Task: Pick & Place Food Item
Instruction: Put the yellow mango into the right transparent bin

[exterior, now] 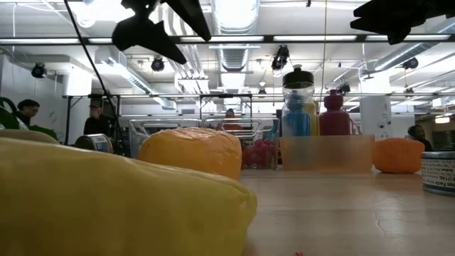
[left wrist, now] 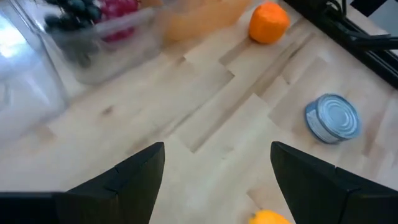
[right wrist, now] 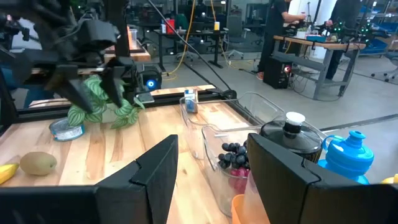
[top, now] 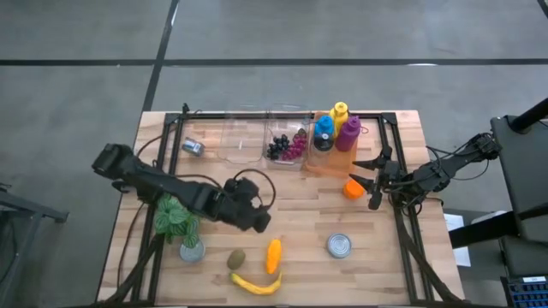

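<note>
Two grippers empty: left gripper (top: 254,214) spread wide above bare wood, right gripper (top: 375,181) parted beside the orange (top: 352,189). Carrot (top: 273,254) just below left. Could clip the leafy plant (top: 175,216) or grape bin (top: 286,145) swinging across.

Both arms are matte black and chunky-jointed, loose black cables trailing along them; each gripper's fingers (left wrist: 134,180) are broad, dark wedges.
</note>
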